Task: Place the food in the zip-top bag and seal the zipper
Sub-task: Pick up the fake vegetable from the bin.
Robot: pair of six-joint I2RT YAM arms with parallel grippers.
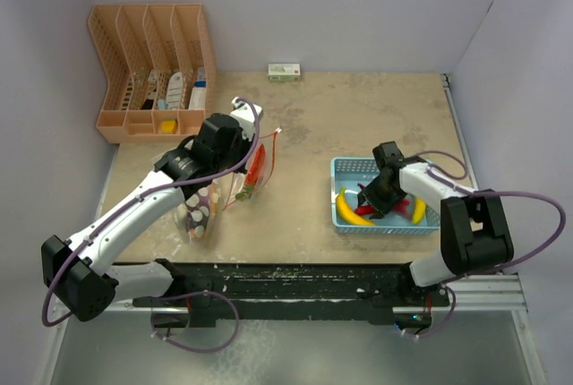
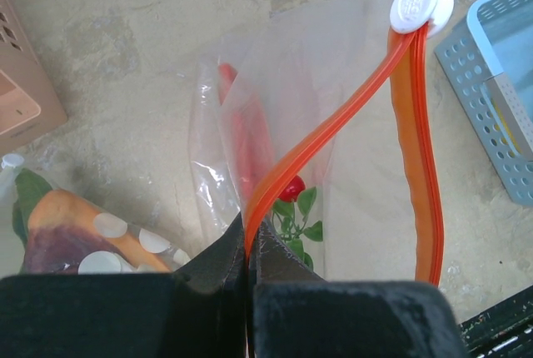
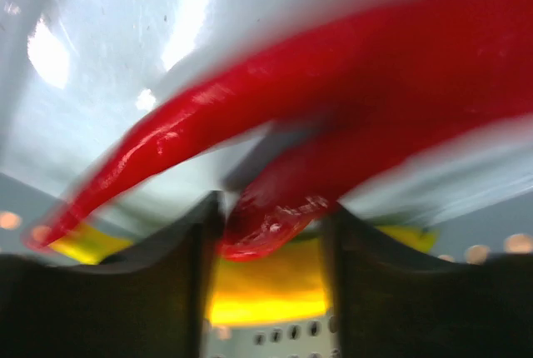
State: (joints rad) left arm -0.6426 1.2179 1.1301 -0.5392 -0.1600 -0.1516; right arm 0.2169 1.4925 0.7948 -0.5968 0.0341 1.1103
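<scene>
Loading step: your left gripper (image 2: 248, 240) pinched the zipper (image 2: 410, 125); your right gripper (image 3: 268, 218) straddled a chili (image 3: 350, 166), jaws apart. Next, close and carry left.

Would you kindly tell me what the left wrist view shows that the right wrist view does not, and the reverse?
Only left wrist: the left gripper shut on the zipper, its white slider, and the zip-top bag holding a red chili pepper and green leafy piece. Only right wrist: the right gripper straddling blurred red chili peppers above a yellow banana-like piece; whether it grips is unclear. Both: the light blue basket.
</scene>
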